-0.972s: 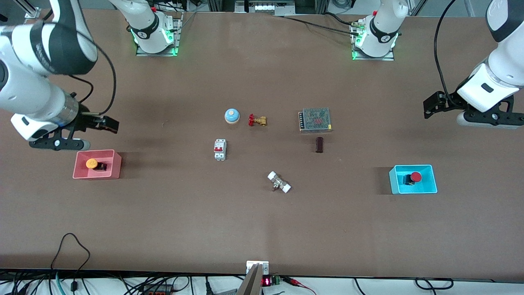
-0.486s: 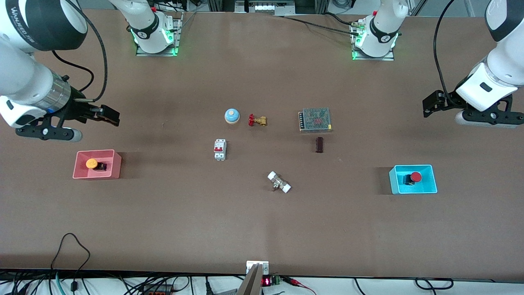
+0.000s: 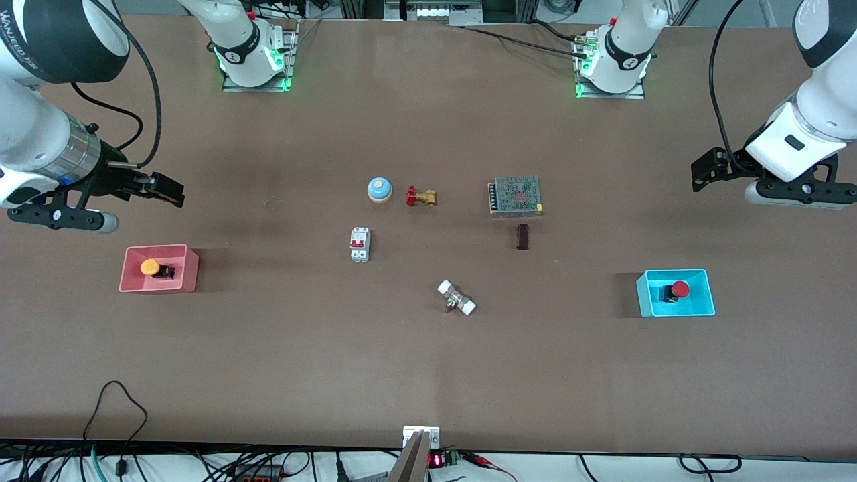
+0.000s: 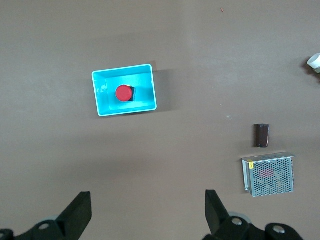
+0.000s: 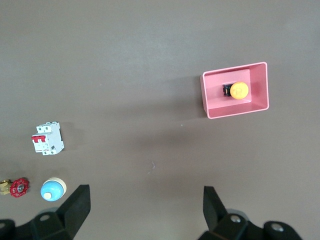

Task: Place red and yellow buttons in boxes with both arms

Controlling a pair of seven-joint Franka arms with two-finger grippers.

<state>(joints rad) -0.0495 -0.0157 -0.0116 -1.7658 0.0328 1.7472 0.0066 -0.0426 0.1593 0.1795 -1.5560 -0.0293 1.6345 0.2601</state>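
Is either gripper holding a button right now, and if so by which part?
Nothing is held. Both the left gripper and the right gripper are open and empty; the red button and yellow button sit in their boxes.

Your brown table (image 3: 428, 375) carries a pink-red box (image 3: 127, 278) and cyan box (image 3: 643, 298) at opposite ends (a button in each), with bell (image 3: 379, 189), valve (image 3: 420, 197), breaker (image 3: 359, 244) and power supply (image 3: 515, 196) between.

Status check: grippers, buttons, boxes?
Left gripper and right gripper open, empty, over bare table. Red button in cyan box; yellow button in pink box. Nothing obstructing.
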